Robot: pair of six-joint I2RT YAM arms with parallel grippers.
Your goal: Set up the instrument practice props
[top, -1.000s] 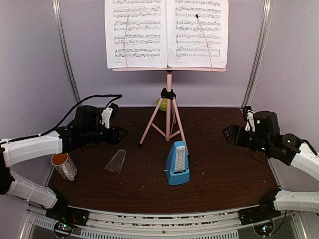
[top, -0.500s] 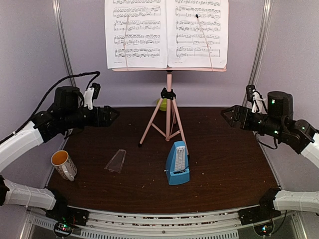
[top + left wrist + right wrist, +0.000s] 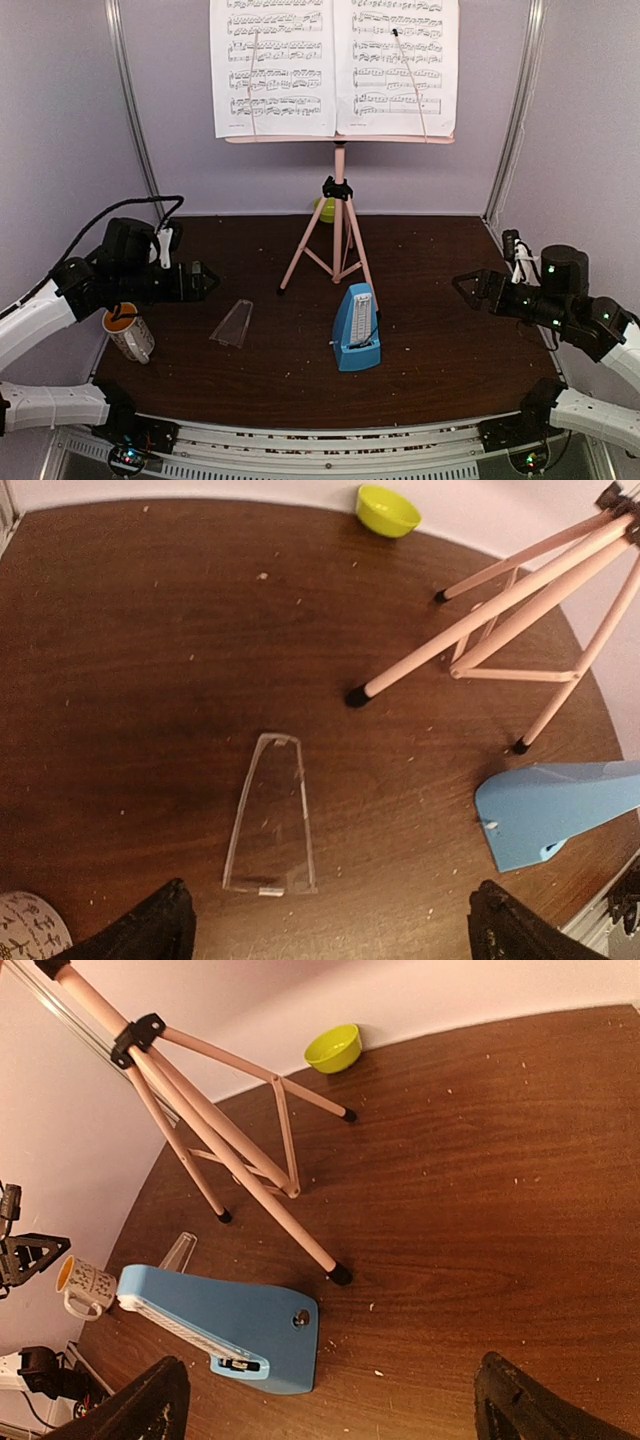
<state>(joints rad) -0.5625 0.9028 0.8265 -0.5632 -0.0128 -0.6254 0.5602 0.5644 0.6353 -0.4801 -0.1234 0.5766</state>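
Observation:
A pink tripod music stand (image 3: 339, 215) stands at the back centre of the table, its legs (image 3: 470, 630) (image 3: 235, 1160) showing in both wrist views. Two white sheet-music pages (image 3: 335, 65) rest on its desk. The blue pyramid metronome (image 3: 357, 328) (image 3: 215, 1328) (image 3: 555, 810) stands upright in front of the stand. Its clear cover (image 3: 232, 324) (image 3: 270, 818) lies flat on the table to its left. My left gripper (image 3: 205, 282) (image 3: 330, 930) hovers open above the cover, holding nothing. My right gripper (image 3: 465, 287) (image 3: 330, 1405) hangs open at the right, apart from the metronome.
A cream mug (image 3: 128, 332) (image 3: 88, 1285) with an orange inside stands near the left edge under my left arm. A small lime-green bowl (image 3: 388, 508) (image 3: 333, 1048) (image 3: 324, 209) sits at the back behind the stand. Crumbs speckle the dark wooden table (image 3: 450, 340).
Both arms rose, then came down again and drew toward the near side. Both grippers opened wider. The stand, pages, metronome and cover have not moved.

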